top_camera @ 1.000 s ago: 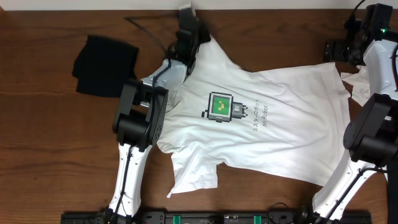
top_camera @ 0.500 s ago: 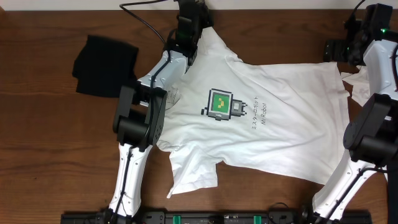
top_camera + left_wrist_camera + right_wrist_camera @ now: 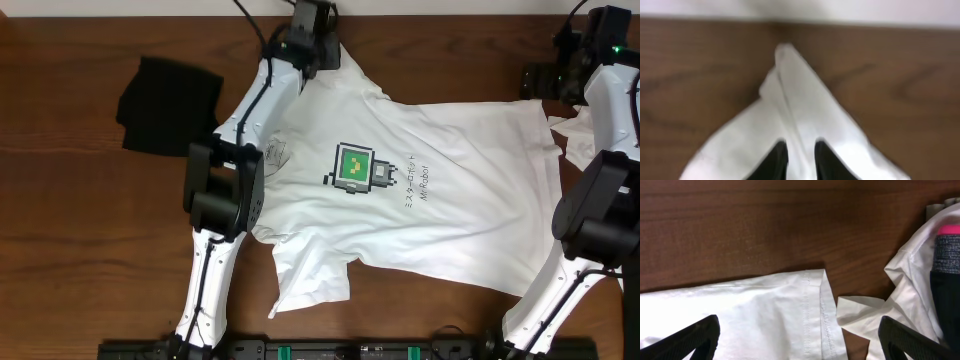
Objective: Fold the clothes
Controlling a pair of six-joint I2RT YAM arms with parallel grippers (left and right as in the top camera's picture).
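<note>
Find white tee flat, print up, mid-counter; collar toward 9 o'clock, hem toward 3. Find L gripper at 12 o'clock in air above sleeve, jaws barely parted w/ nothing between. Find R gripper at 2 o'clock over hem corner, jaws spread wide, holding nothing. See black garment at 10 o'clock, apart from tee; crumpled white garment just beside hem at 3.

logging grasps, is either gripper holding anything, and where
Right gripper: nothing. Left gripper: jaws narrow over the T-shirt sleeve, holding nothing.
</note>
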